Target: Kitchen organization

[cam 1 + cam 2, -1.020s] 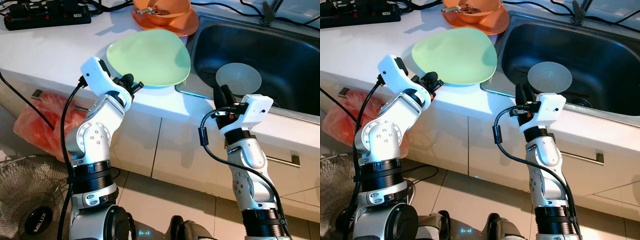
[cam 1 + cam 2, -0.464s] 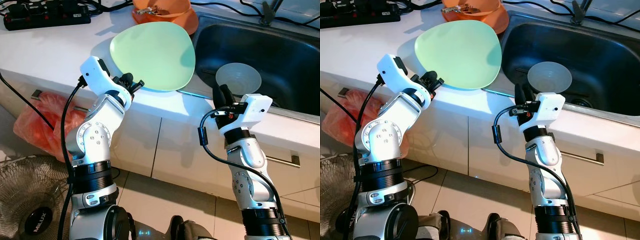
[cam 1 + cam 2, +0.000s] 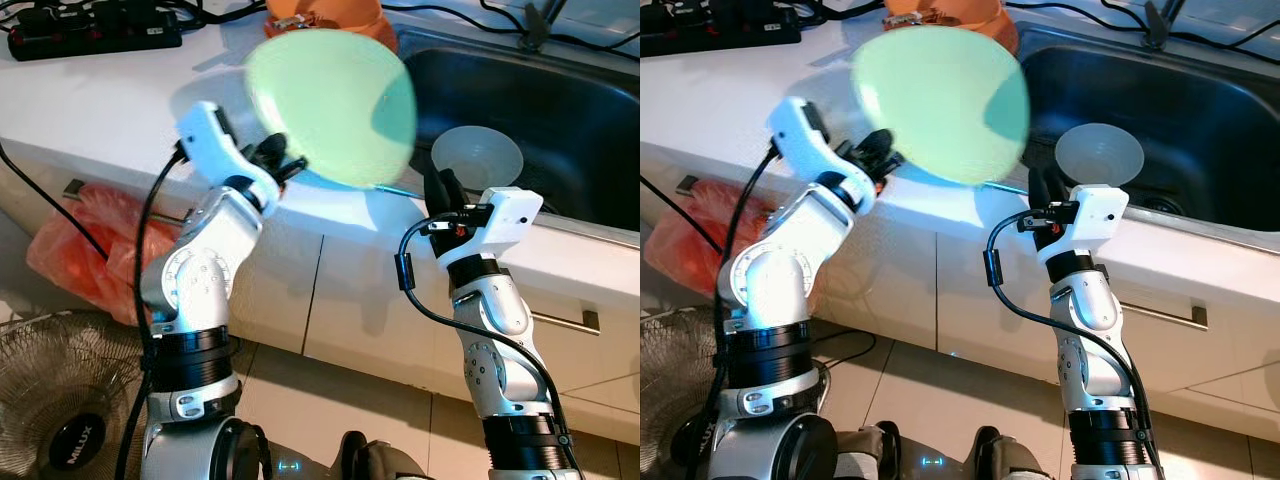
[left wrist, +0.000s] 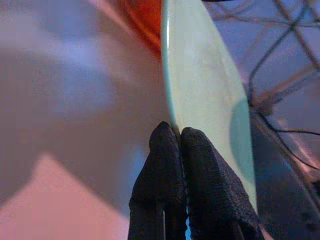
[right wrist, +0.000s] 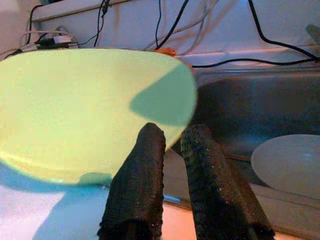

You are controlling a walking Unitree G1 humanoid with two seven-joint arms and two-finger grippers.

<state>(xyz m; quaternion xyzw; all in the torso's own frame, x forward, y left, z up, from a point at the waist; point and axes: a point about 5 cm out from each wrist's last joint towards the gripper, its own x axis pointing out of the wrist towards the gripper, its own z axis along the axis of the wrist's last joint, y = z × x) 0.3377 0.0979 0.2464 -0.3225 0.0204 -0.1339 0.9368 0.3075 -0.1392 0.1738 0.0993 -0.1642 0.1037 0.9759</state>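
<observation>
A pale green plate hangs tilted in the air above the white counter, its far edge over the sink's left rim. My left gripper is shut on the plate's near rim; in the left wrist view the fingertips pinch the plate's edge. My right gripper is raised at the sink's front edge, just right of the plate, open by a narrow gap and holding nothing. In its wrist view the plate shows beyond the fingers. A white bowl lies in the steel sink.
An orange bowl on an orange plate sits behind the green plate. A black power strip with cables lies at the counter's back left. Below the counter are cabinet drawers, a red plastic bag and a floor fan.
The left gripper has lifted the green plate off the counter, tilted it up and carried it right toward the sink. The right arm has not moved.
</observation>
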